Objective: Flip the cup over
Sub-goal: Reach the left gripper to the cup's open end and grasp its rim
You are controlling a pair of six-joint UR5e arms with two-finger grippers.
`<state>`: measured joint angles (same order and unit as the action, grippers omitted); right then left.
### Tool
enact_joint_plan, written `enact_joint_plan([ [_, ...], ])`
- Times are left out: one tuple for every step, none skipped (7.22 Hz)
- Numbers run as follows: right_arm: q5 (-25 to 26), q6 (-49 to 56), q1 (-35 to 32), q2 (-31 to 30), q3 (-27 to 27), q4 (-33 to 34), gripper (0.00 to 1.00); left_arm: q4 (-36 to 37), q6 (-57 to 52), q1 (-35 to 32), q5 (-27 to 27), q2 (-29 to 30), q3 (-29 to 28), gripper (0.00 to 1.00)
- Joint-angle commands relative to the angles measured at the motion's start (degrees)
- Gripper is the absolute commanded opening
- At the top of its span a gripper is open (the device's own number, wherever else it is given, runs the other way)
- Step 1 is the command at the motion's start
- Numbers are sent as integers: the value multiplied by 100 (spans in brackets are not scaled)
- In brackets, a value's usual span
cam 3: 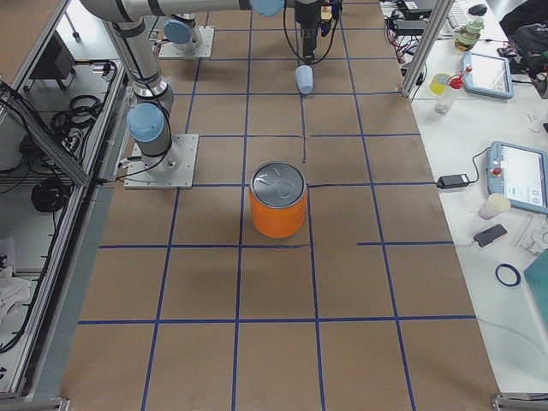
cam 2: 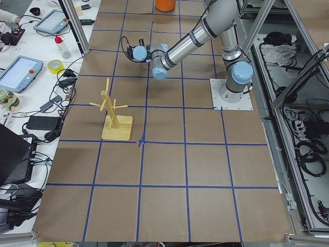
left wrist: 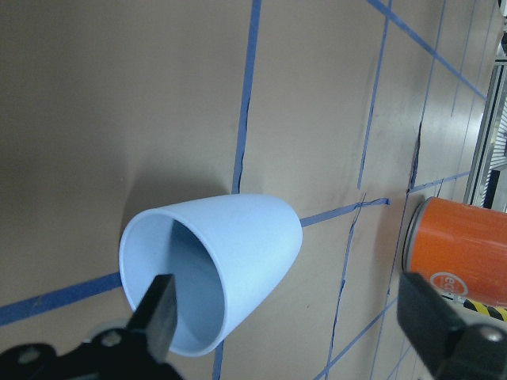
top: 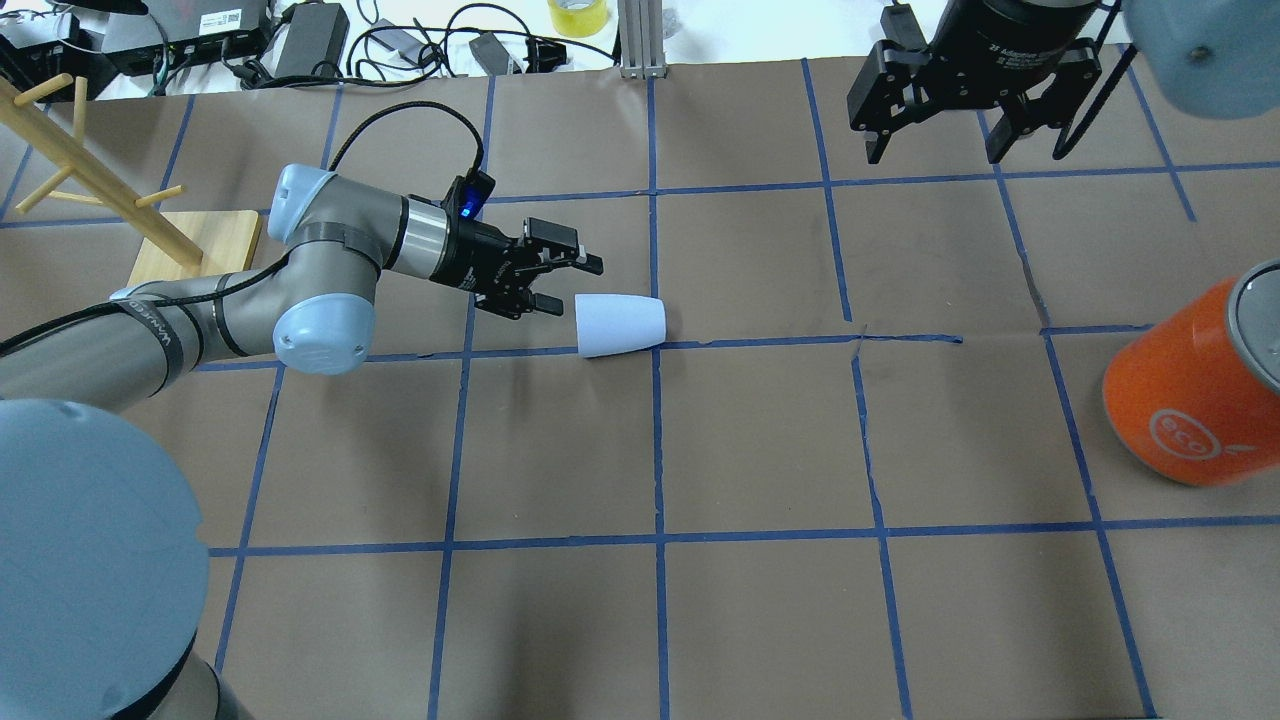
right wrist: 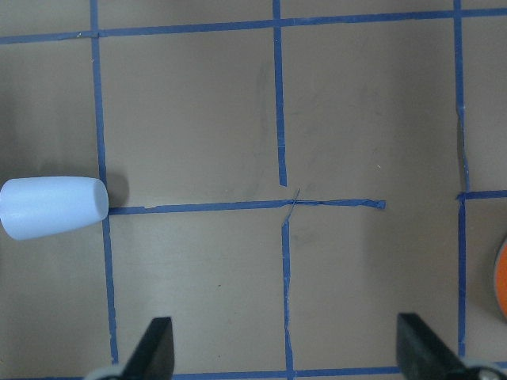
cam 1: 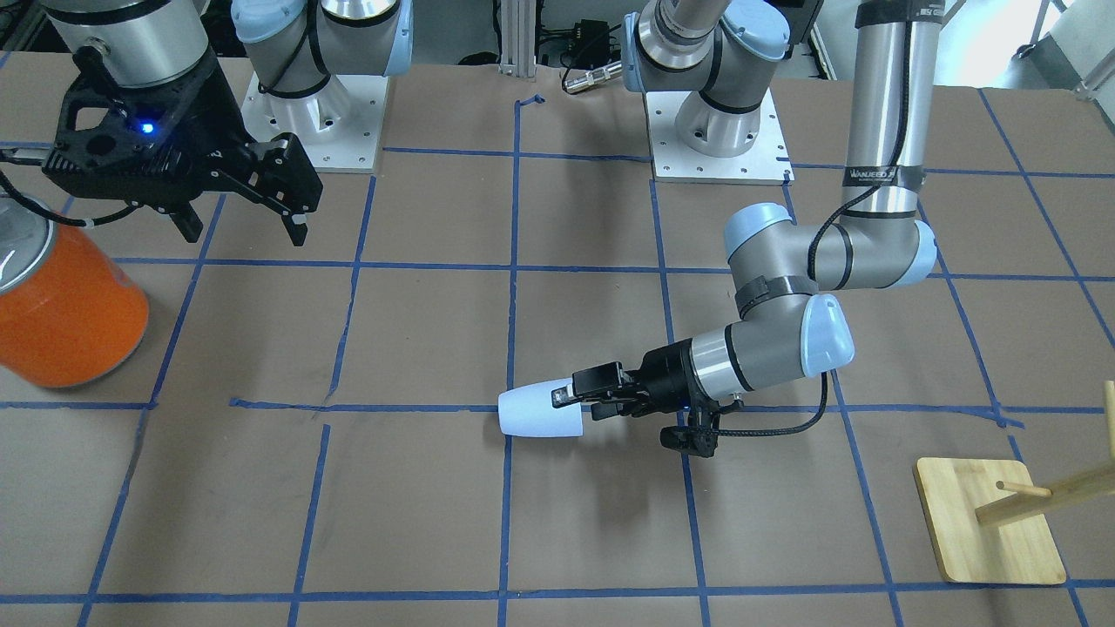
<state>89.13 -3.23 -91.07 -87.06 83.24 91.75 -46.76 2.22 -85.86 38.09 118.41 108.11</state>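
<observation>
One finger of the open left gripper (top: 577,285) is sitting at the sideways cup's (top: 620,325) mouth; the right gripper (top: 935,150) is hanging open

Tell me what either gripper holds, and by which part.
Nothing. The left gripper is open at the cup's rim; the right gripper is open and empty.

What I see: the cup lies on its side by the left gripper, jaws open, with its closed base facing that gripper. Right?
Not quite. The cup lies on its side by the left gripper, jaws open, but its open mouth, not its closed base, faces that gripper. The left wrist view looks straight into it.
</observation>
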Motion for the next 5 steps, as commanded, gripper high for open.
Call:
enact_joint_plan([
  [17, 7, 1, 13, -28, -43, 100, 428, 314, -115, -12, 121, 8, 98],
  [8, -2, 1, 4, -10, -43, 100, 439, 367, -115, -12, 200, -9, 93],
  [-10, 7, 1, 4, -10, -43, 100, 439, 367, -115, -264, 296, -18, 79],
  [8, 7, 1, 4, -10, -52, 100, 439, 367, -115, -458, 358, -26, 73],
  [17, 7, 1, -13, -19, -52, 100, 439, 385, -115, -460, 359, -35, 62],
])
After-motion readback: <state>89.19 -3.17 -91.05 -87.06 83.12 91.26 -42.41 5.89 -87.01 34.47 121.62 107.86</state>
